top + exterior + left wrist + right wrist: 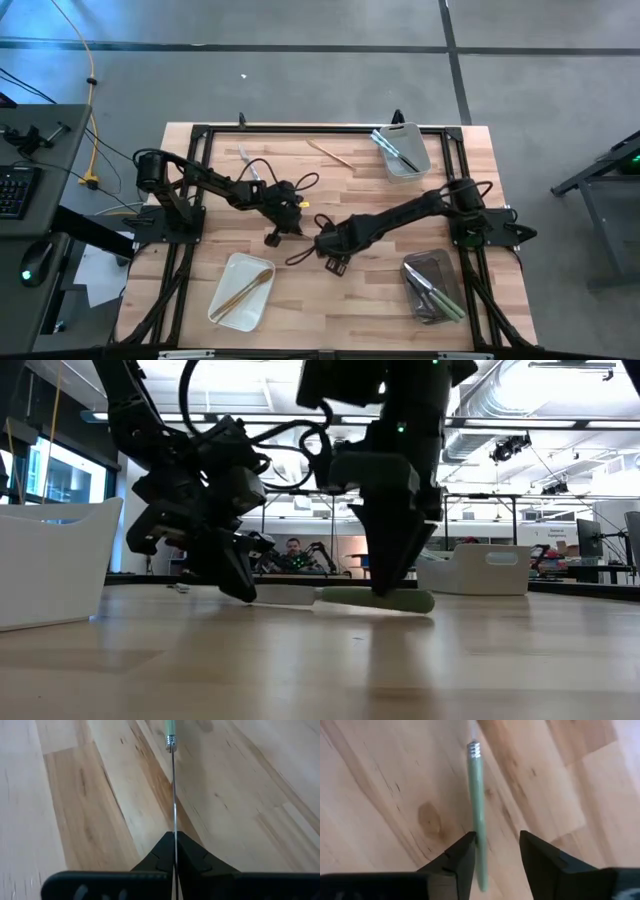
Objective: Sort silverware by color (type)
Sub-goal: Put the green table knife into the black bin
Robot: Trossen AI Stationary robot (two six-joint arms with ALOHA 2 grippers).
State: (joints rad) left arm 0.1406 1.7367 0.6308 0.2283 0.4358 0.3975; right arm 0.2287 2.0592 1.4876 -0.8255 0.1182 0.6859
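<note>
Left gripper is pressed shut on the thin silver blade of a green-handled knife; the left wrist view shows the blade edge-on running straight out from between the fingertips to the ferrule and pale-green handle. Right gripper stands spread, fingers on either side of that same green handle, one finger close against it, the other apart; no closure yet. In the low view the knife lies level, at or just above the wood, left gripper at the blade end, right gripper down over the handle; whether it touches the tabletop I cannot tell. High view puts both grippers near the table's centre, left and right close together. Judgement: a handover in progress, blade end to handle end. To do it well, centre the handle between the right fingers before closing, close firmly on the handle, and only then release the left; keep the knife level so it does not pivot. Likely destination is the dark tray near the right arm's base, which already holds green-handled pieces. Gold pieces lie in the white tray; blue-handled ones in the far bin. One gold piece and one pale piece rest loose on the far side of the table.
</note>
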